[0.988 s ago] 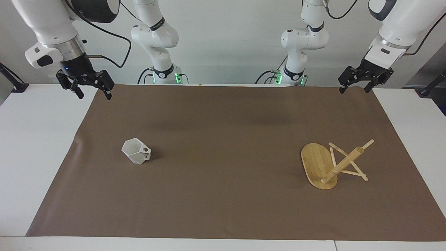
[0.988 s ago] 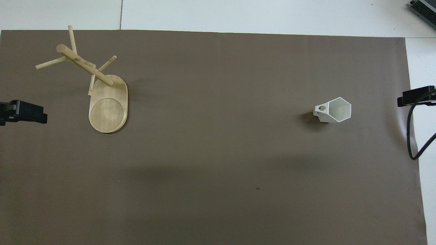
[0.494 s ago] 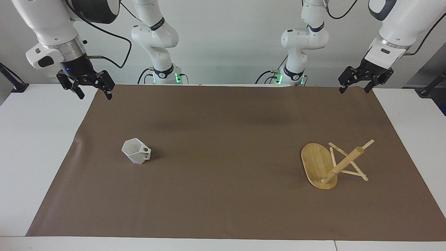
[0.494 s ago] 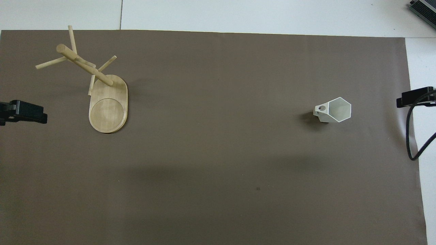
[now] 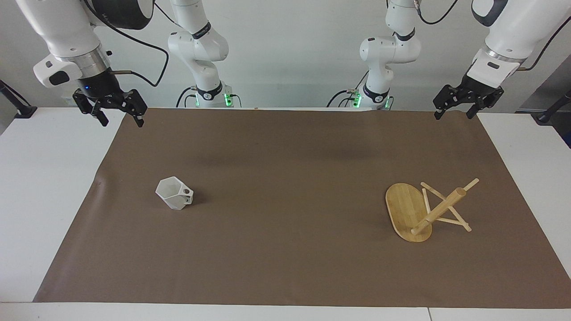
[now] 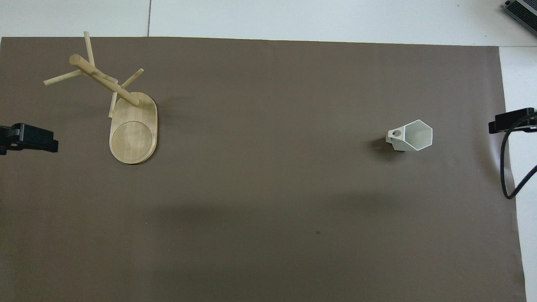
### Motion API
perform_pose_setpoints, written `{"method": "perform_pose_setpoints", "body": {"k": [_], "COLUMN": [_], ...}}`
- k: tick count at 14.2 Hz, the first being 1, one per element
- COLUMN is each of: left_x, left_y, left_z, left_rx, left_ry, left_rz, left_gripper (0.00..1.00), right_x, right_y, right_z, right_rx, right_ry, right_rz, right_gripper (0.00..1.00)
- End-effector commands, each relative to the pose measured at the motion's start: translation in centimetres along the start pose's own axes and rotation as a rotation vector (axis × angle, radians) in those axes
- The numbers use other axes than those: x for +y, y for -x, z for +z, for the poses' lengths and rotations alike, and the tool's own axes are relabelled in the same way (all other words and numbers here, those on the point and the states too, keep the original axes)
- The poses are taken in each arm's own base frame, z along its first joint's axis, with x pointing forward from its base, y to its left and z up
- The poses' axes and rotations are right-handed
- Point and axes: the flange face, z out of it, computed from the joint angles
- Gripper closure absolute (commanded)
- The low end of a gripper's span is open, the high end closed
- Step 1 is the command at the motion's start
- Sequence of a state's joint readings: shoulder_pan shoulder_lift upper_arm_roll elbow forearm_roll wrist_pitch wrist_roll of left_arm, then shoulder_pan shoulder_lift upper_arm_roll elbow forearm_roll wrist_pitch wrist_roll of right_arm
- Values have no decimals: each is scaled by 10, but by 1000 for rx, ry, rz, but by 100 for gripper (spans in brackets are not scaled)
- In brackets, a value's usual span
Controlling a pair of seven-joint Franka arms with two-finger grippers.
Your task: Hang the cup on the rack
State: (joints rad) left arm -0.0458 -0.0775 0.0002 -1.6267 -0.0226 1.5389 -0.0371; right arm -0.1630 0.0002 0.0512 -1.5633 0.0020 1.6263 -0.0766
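The white faceted cup (image 5: pixel 175 192) stands on the brown mat toward the right arm's end, its rim up and its pierced handle pointing toward the left arm's end; it also shows in the overhead view (image 6: pixel 411 135). The bamboo rack (image 5: pixel 426 213) stands on its oval base toward the left arm's end, with the pole and pegs bare; it also shows in the overhead view (image 6: pixel 126 109). My right gripper (image 5: pixel 121 121) hangs open and empty by the middle of the mat's edge at its own end. My left gripper (image 5: pixel 453 116) hangs open and empty by the middle of the mat's edge at its own end.
The brown mat (image 5: pixel 285 249) covers most of the white table (image 5: pixel 40 187). A black cable (image 6: pixel 509 176) hangs from the right arm at the mat's edge. Two more robot bases stand at the table's edge between the arms.
My right gripper has not moved. The cup, the rack and the left gripper have not moved.
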Motion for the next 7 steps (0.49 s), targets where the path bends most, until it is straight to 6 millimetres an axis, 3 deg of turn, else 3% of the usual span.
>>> {"method": "perform_pose_setpoints", "body": {"k": [1,7], "left_x": [-1,-1], "left_y": [8,8], "left_z": [-1,-1], "left_rx": [-4,-4], "left_ry": [2,2], "left_rz": [-10,-10], "left_gripper": [0,0], "right_x": [1,1], "right_y": [6,7], "right_z": [0,8], "right_rx": [14,33], "right_ry": [27,29], "right_rz": [7,5], "right_gripper": [0,0]}}
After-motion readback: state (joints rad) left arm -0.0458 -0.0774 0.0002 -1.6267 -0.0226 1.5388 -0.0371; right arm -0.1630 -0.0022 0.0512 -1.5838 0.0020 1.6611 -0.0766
